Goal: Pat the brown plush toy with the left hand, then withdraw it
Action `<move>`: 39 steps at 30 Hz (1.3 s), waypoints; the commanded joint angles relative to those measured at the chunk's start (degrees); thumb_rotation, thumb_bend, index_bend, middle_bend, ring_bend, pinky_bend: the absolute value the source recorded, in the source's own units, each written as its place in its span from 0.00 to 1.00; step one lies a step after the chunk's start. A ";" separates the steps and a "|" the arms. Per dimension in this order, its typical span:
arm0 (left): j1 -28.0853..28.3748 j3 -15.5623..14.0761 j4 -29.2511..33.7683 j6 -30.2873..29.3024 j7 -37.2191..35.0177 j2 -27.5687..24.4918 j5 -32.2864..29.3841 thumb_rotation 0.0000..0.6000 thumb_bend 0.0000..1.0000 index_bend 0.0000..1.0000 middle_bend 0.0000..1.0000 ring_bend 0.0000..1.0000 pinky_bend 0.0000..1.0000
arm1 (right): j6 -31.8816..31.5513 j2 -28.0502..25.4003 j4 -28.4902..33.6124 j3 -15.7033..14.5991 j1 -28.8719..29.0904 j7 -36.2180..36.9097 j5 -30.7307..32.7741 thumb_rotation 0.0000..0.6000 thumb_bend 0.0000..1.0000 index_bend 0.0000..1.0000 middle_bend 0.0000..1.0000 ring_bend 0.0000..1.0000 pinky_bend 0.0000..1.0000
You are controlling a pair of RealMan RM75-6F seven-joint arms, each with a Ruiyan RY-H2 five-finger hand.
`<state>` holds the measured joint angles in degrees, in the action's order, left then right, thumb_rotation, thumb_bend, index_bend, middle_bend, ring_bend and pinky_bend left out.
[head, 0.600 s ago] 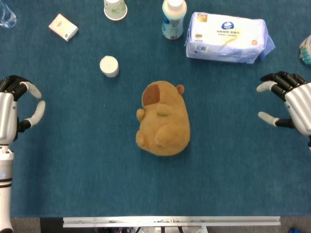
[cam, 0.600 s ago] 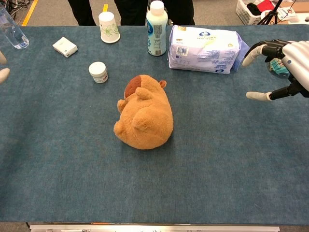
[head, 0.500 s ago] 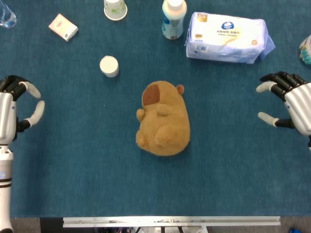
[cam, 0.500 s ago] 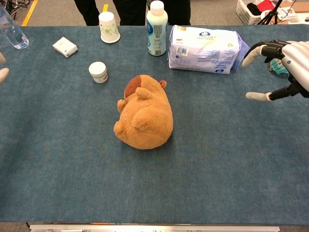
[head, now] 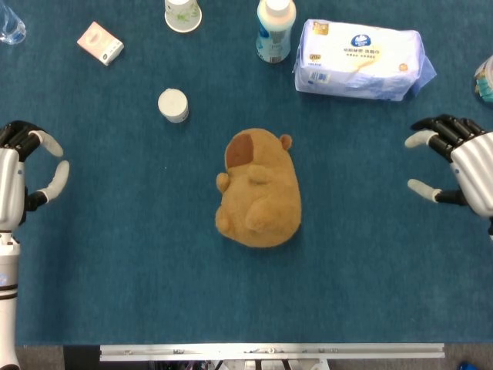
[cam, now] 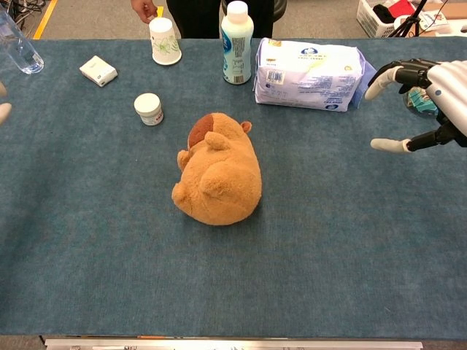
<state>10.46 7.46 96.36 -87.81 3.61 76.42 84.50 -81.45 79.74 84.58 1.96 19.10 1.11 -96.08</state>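
In the head view, the brown plush toy (head: 258,190) lies near the centre of the frame on the blue-covered bench (head: 139,270), its darker patch toward the top. The left hand (head: 23,173) is at the far left edge, well apart from the toy, its fingers spread and curved with nothing in them. The right hand (head: 456,162) is at the far right edge, also well apart from the toy, thumb and fingers apart and holding nothing. Above and left of the toy stands a small white jar (head: 173,105). Along the top of the frame are a small pink-and-white packet (head: 100,42), a paper cup (head: 182,14), a white bottle (head: 275,31) and a pack of tissues (head: 360,59).

In the chest view, the brown plush toy (cam: 217,179) sits a little left of centre on the bench (cam: 328,255). Only a pale fingertip of the left hand (cam: 4,111) shows at the left edge. The right hand (cam: 430,102) hovers at the upper right, fingers spread and empty. The white jar (cam: 149,109) is up and left of the toy; the packet (cam: 98,70), paper cup (cam: 164,41), white bottle (cam: 236,42) and tissue pack (cam: 310,74) line the upper part, and a clear plastic bottle (cam: 16,47) lies at the upper left corner.
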 commanded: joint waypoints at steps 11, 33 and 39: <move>-0.46 -1.22 2.09 -0.49 0.17 -1.31 2.32 1.00 0.31 0.50 0.48 0.31 0.35 | -4.09 -1.28 1.61 0.48 -0.96 -0.11 -2.15 1.00 0.00 0.43 0.36 0.28 0.38; 12.23 -5.84 13.82 20.05 5.06 -9.09 13.07 1.00 0.70 0.26 0.23 0.20 0.31 | -5.62 -15.08 17.40 3.61 -2.30 -16.42 -3.21 1.00 0.00 0.43 0.36 0.28 0.38; 15.89 -5.43 14.87 25.01 5.15 -7.90 12.39 1.00 0.70 0.20 0.13 0.13 0.25 | -6.95 -16.36 17.39 3.87 -3.31 -15.49 -3.07 1.00 0.00 0.43 0.36 0.28 0.38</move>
<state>25.60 1.86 110.87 -63.57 8.77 68.17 97.10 -88.33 63.44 101.99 5.79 15.86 -14.46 -99.15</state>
